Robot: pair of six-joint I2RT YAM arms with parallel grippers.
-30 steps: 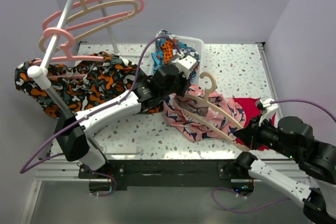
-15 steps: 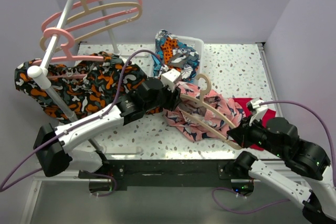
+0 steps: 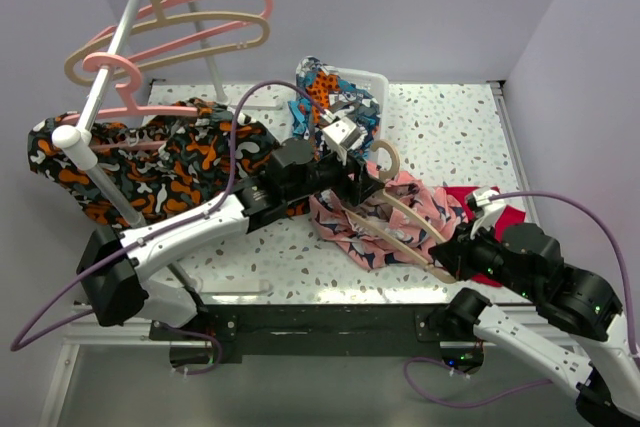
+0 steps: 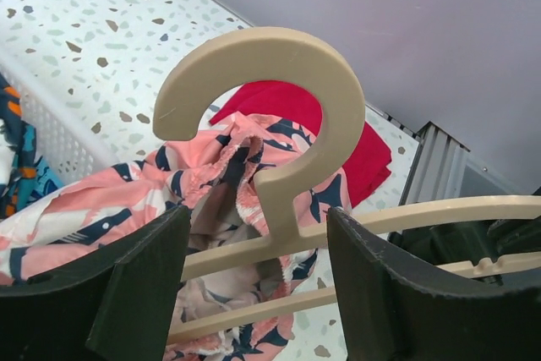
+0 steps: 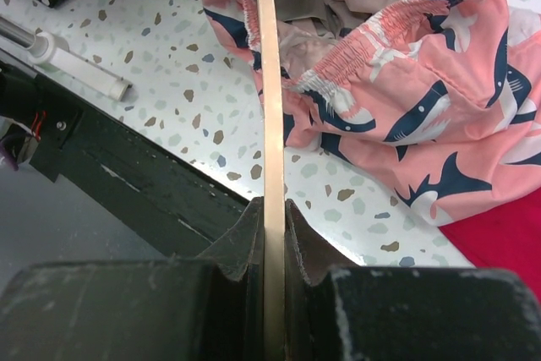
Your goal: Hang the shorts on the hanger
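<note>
Pinching the hanger [image 5: 269, 82] above the shorts [image 5: 423, 107], the right end effector [image 5: 272, 209] holds it; the spread left end effector [image 4: 258, 272] should close on the hook [image 4: 334, 99].

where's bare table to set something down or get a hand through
Bare table at back right, between the white basket and the red cloth. Another strip at front, between the left arm and the shorts. The middle is crowded: shorts, hanger and the right arm.
</note>
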